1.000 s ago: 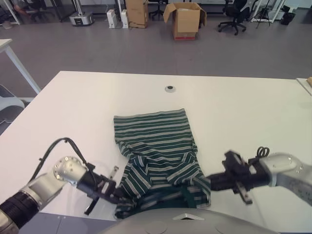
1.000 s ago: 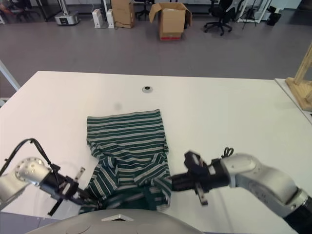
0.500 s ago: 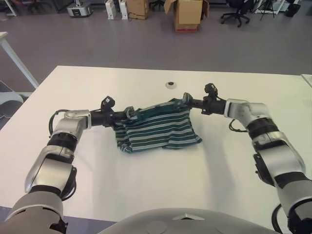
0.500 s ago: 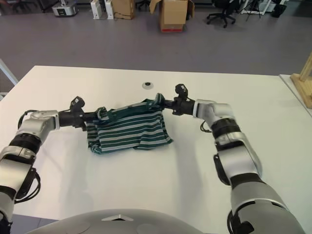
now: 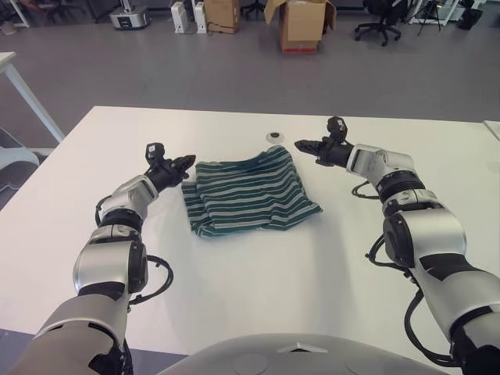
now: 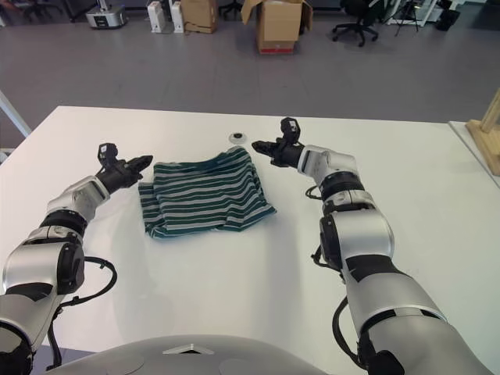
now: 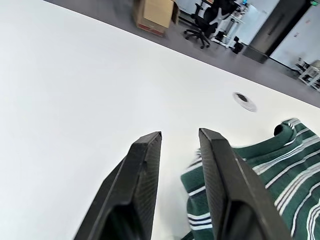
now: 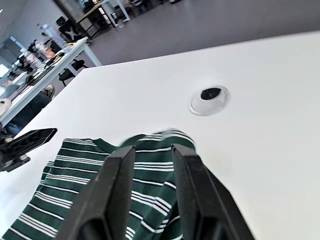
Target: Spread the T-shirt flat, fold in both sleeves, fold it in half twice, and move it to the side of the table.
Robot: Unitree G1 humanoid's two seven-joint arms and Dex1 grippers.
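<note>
The T-shirt [image 5: 250,191], dark green with white stripes, lies folded into a rough rectangle on the white table [image 5: 234,273], a little left of its middle. My left gripper [image 5: 186,162] hovers just off the shirt's far left corner, open and holding nothing. In the left wrist view its fingers [image 7: 145,165] stand apart with the shirt's collar edge [image 7: 270,160] beside them. My right gripper [image 5: 301,144] sits just beyond the far right corner, open and empty too. The right wrist view has the striped cloth [image 8: 100,175] lying below that gripper [image 8: 152,149].
A round cable grommet [image 5: 273,137] is set in the table just beyond the shirt, between the grippers. A wooden stand [image 6: 488,133] is at the table's right edge. On the floor behind are a cardboard box [image 5: 301,27] and office chairs. Bare tabletop surrounds the shirt.
Both grippers carried the shirt's near edge up and over to its far edge, folding it in half, then let go. They now sit open, drawn slightly outward.
</note>
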